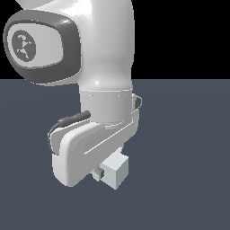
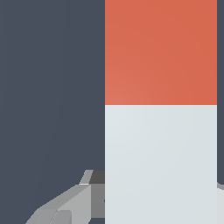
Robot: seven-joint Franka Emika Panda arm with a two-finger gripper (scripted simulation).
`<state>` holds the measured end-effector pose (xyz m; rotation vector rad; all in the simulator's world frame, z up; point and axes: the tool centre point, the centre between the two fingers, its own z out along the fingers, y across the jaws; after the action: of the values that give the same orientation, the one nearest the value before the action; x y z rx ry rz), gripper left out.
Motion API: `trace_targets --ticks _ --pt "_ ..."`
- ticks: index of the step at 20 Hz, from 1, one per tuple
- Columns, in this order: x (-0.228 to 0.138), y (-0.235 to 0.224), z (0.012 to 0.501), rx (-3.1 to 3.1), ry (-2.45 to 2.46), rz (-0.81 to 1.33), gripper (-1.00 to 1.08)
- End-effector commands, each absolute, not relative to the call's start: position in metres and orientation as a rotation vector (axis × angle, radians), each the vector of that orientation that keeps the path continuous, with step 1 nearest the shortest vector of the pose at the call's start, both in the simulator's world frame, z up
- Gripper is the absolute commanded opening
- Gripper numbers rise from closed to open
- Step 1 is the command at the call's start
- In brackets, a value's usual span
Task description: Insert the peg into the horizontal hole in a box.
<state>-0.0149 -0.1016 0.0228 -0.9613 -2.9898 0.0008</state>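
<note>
The peg (image 2: 161,109) fills much of the wrist view, one half red-orange and the other half white. My gripper (image 2: 159,192) is shut on its white half, with one grey finger (image 2: 70,203) showing on one side and a sliver of the other at the frame's edge. In the exterior view the peg's white end (image 1: 115,172) sticks out below my hand, beside the gripper (image 1: 99,174), held above the floor. The red-orange half is hidden there behind the arm. The box and its hole are out of view in both frames.
My white arm (image 1: 103,67) stands close to the exterior camera and blocks much of that view. A flat dark grey-blue floor (image 1: 188,157) lies around and below it.
</note>
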Motion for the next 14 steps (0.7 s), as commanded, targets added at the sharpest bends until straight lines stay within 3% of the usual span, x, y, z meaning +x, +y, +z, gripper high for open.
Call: trace_targets --ticks 1,14 --pt "-0.016 -0.097 0.024 -0.973 -2.986 0.000 -1.00" --pt "-0.026 -0.041 0.032 -1.180 -2.911 0.000 -1.00"
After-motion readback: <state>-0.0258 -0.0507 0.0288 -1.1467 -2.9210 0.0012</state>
